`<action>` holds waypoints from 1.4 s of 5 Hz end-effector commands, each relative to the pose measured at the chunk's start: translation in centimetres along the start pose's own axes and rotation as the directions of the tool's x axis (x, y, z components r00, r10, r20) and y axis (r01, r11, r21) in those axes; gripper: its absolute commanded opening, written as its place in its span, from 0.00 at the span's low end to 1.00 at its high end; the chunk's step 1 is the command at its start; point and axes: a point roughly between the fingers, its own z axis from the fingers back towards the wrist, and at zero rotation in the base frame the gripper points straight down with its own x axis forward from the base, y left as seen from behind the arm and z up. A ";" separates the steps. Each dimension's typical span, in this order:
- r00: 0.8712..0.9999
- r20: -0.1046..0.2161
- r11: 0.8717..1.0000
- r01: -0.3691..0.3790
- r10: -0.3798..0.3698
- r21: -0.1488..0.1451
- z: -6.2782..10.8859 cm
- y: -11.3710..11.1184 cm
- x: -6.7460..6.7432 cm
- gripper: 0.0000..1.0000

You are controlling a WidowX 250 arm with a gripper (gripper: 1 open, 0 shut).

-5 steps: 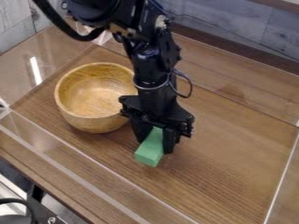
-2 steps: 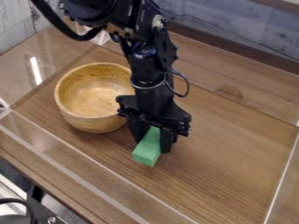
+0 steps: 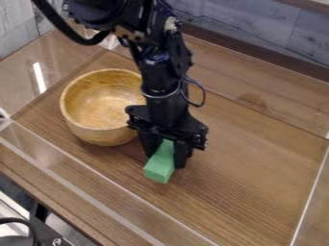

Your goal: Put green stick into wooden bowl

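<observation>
The green stick [image 3: 161,165] lies on the wooden bench [image 3: 257,144], just beside the wooden bowl [image 3: 100,106] at its near right side, with its far end pinched between the black fingers [image 3: 152,137] of the gripper [image 3: 167,142], which points straight down and is clamped shut on it. It looks like a stiff, light block — smooth-faced, so it might twist in a grip taken so near one end. A hold across the flat sides closer to the middle would seem steadier for the lift over the bowl's thick rim.

green stick [image 3: 160,166] shifted slightly left, claw [image 3: 164,154] likewise
</observation>
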 end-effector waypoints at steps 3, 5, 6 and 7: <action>1.000 0.014 1.000 -0.006 0.006 0.001 0.7 0.6 0.5 0.00; 1.000 0.008 1.000 -0.021 0.021 0.002 1.4 1.3 0.5 0.00; 1.000 0.007 1.000 -0.028 0.028 0.000 1.6 1.5 0.6 0.00; 0.999 0.007 0.999 -0.034 0.034 -0.002 2.1 1.7 0.7 1.00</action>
